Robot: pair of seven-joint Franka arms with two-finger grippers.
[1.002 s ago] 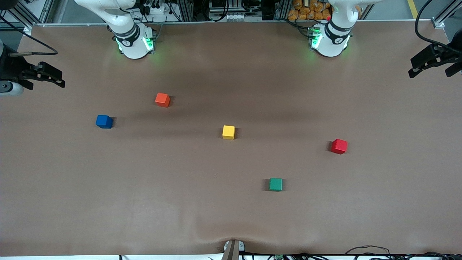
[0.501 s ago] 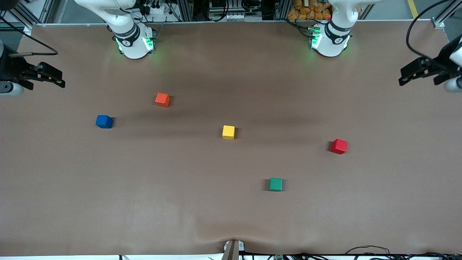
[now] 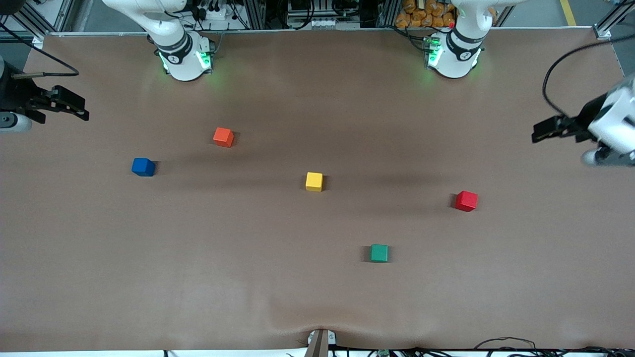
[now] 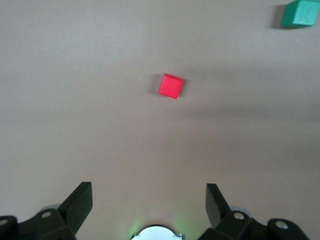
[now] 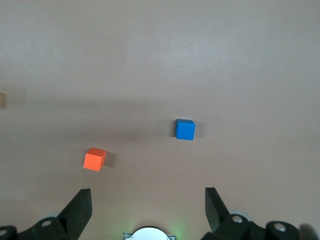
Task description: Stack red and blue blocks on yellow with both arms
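Fingers spread and empty on both: left gripper (image 3: 545,133) over the tabletop's (image 3: 317,297) left-arm end, right gripper (image 3: 74,106) waiting over the other end. Nothing stacked yet: red cube (image 3: 466,201), blue cube (image 3: 143,167) and yellow cube (image 3: 314,181) lie well apart on plain brown matte covering.

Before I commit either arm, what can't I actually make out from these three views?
- Right gripper: front view's edge cuts off its arm.
- Left gripper: wrist view's edge cuts off everything above the fingers.
- Yellow cube: only a blurred sliver at the right wrist view's edge.
- Green cube: clipped by the left wrist view's edge.
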